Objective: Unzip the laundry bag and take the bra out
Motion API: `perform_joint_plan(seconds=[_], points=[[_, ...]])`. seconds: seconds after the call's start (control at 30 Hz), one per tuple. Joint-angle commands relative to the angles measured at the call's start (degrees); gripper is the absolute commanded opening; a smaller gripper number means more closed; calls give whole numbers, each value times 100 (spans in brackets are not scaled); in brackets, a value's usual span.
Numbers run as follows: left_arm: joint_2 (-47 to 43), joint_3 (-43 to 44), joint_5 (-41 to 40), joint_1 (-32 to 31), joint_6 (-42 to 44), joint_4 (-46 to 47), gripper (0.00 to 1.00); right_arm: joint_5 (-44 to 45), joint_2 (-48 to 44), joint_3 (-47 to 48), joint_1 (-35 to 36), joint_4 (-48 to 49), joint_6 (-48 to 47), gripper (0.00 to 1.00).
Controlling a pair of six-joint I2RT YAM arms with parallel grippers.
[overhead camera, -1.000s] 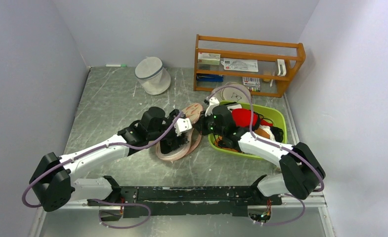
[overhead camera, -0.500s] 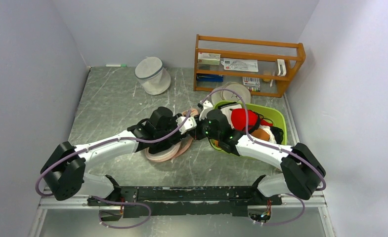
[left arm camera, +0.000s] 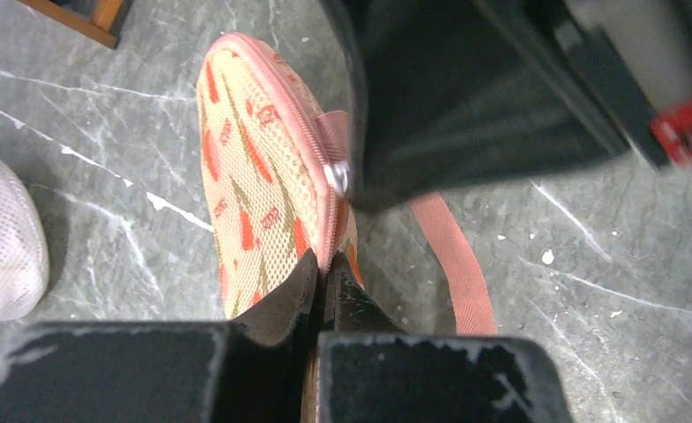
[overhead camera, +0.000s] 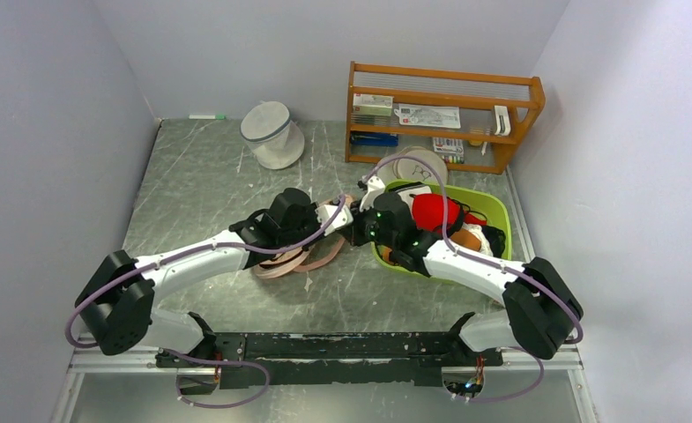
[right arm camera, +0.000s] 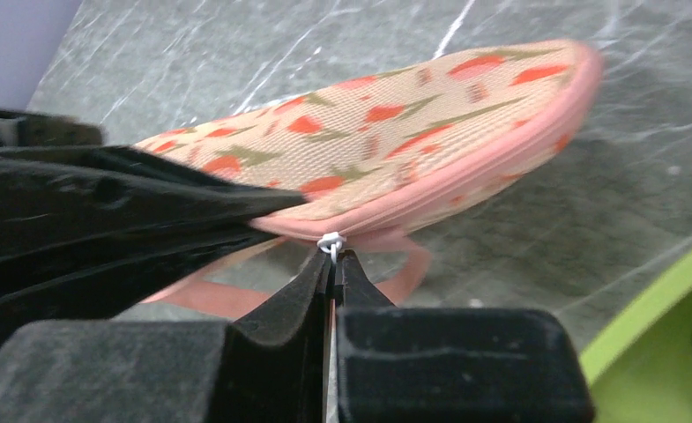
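- At far left, toward the back of the table [overhead camera: 192, 176]: white cylindrical mesh bag [overhead camera: 271, 134], well apart from the work and no part of it.
- Left of centre: left gripper [left arm camera: 323, 264], jaws together, pinching the rim of the laundry bag [left arm camera: 254, 167] just beside the zip track.
- At centre: strawberry-print pouch tipped up on edge, peach strap [left arm camera: 452, 264] trailing below it. Zip closed along the whole visible rim, with no mesh interior showing.
- No sign of the black bra anywhere; probably inside the shut pouch, though impossible to confirm.
- Just right of the pouch: small white zip pull [right arm camera: 330, 240] nipped in the tips of the right gripper [right arm camera: 333, 257], jaws pressed together on it.
- At right: green bin [overhead camera: 498, 211] holding a red bra [overhead camera: 432, 210], with a wooden rack [overhead camera: 443, 115] behind.
- Step in hand, by judgement: the very start of unzipping, with anchor and pull both secured.
- Next move calls for drawing the pull along the curved seam while bracing the rim taut with the left gripper, and following the curve so the tiny tab does not slip free.
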Motion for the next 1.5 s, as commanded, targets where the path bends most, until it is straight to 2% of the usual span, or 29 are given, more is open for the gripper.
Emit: perform_joint_plan(seconds=[0.0,0.13,0.27,0.37,0.43,0.5,0.57,0.63,0.73,0.9,1.07,1.37,1.47], points=[[-342,-105,-383,14,246,118,7,110,-24,-139,-559,-53,-397,0],[-495,-202,-407,18,324,155,7,-42,338,40,-1147,-89,-747,0],[-586,-251,-357,22,347,117,7,-77,765,397,-1311,-129,-920,0],[-665,-284,-142,21,352,131,9,-444,762,463,-1295,-132,-815,0],[-704,-223,153,14,317,70,27,-609,627,318,-1244,65,-667,0],[-780,-184,568,14,273,-8,55,-650,542,236,-1191,73,-507,0],[-897,-238,997,14,220,46,73,-737,458,181,-1134,67,-373,0],[-979,-299,1278,15,140,154,82,-801,356,98,-1009,152,-254,0],[-951,-274,1394,14,-9,229,87,-749,267,32,-736,204,-138,0],[-509,-108,651,14,-132,254,82,-637,209,84,-390,177,-32,0],[-199,94,799,14,-123,38,75,-591,230,128,-228,209,13,0],[-197,40,-145,15,88,58,42,-625,205,32,-180,215,29,0],[-208,120,-138,14,138,-69,24,-560,132,-34,-178,246,-1,0]])
